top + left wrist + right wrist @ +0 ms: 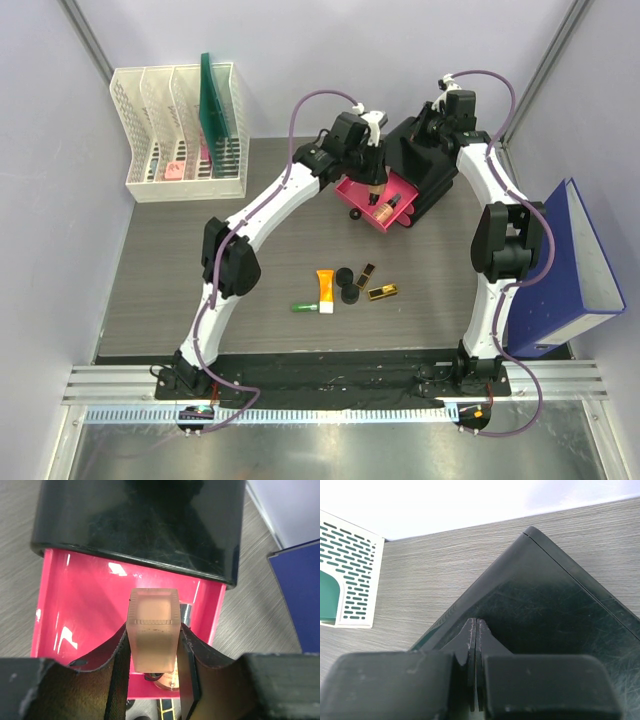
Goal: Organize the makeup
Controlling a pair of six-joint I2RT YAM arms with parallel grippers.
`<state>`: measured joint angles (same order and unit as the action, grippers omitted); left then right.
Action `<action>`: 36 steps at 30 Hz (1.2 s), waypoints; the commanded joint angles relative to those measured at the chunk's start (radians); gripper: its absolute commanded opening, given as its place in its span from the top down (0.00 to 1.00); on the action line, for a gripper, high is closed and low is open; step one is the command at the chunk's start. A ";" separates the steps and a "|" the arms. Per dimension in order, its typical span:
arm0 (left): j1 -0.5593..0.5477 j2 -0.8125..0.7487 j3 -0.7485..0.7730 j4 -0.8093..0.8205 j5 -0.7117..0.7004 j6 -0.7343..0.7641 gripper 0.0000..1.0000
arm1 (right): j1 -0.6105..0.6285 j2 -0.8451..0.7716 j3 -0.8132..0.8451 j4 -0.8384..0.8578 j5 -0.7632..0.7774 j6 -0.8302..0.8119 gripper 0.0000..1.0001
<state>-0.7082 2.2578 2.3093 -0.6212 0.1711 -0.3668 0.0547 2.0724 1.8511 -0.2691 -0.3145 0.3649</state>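
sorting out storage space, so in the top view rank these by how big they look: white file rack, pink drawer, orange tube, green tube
1. white file rack
2. pink drawer
3. orange tube
4. green tube, the slimmest

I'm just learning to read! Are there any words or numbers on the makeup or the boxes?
No text is readable in any view.
On the beige bottle, no label shows.
On the orange tube, any print is too small to read.
On the blue binder, no lettering shows.
On the black box, only scratches.
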 commanded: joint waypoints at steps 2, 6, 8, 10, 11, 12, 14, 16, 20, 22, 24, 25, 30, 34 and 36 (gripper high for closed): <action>0.003 0.022 0.041 0.035 0.039 0.009 1.00 | 0.002 0.103 -0.087 -0.321 0.046 -0.035 0.99; 0.003 0.034 0.039 0.034 0.039 0.011 0.89 | 0.002 0.104 -0.087 -0.323 0.048 -0.035 0.99; 0.003 0.040 0.048 0.040 0.041 0.009 0.76 | 0.002 0.103 -0.087 -0.321 0.048 -0.037 0.99; 0.001 0.045 0.056 0.044 0.045 0.009 0.64 | 0.000 0.101 -0.087 -0.321 0.048 -0.037 0.99; 0.003 0.045 0.059 0.043 0.047 0.008 0.44 | 0.000 0.101 -0.087 -0.321 0.048 -0.035 0.99; 0.001 0.049 0.067 0.043 0.045 0.005 0.36 | 0.000 0.104 -0.087 -0.323 0.048 -0.035 0.99; 0.003 0.049 0.079 0.044 0.038 0.000 0.17 | 0.002 0.103 -0.087 -0.321 0.048 -0.035 0.99; 0.003 0.039 0.088 0.054 0.021 0.000 0.11 | 0.000 0.104 -0.087 -0.323 0.048 -0.037 0.99; 0.004 -0.016 0.093 0.084 -0.028 0.000 0.04 | -0.001 0.104 -0.085 -0.325 0.046 -0.034 0.99; 0.009 -0.067 0.085 0.077 -0.051 0.000 0.03 | -0.003 0.106 -0.084 -0.325 0.046 -0.035 0.99; 0.018 -0.110 0.064 0.043 -0.093 -0.012 0.03 | -0.003 0.106 -0.081 -0.325 0.048 -0.035 0.99; 0.024 -0.130 0.043 0.028 -0.113 -0.020 0.03 | -0.003 0.106 -0.081 -0.325 0.048 -0.035 0.99; 0.076 -0.292 -0.192 -0.124 -0.148 -0.142 0.07 | -0.006 0.104 -0.078 -0.326 0.049 -0.035 0.99; 0.093 -0.394 -0.456 -0.175 -0.150 -0.188 0.10 | -0.006 0.106 -0.076 -0.326 0.051 -0.037 0.99; 0.095 -0.425 -0.580 -0.196 -0.162 -0.243 0.10 | -0.007 0.107 -0.078 -0.325 0.051 -0.037 0.99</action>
<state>-0.6125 1.8660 1.9171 -0.7238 0.0402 -0.5034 0.0521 2.0727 1.8519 -0.2684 -0.3180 0.3698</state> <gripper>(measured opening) 0.902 0.015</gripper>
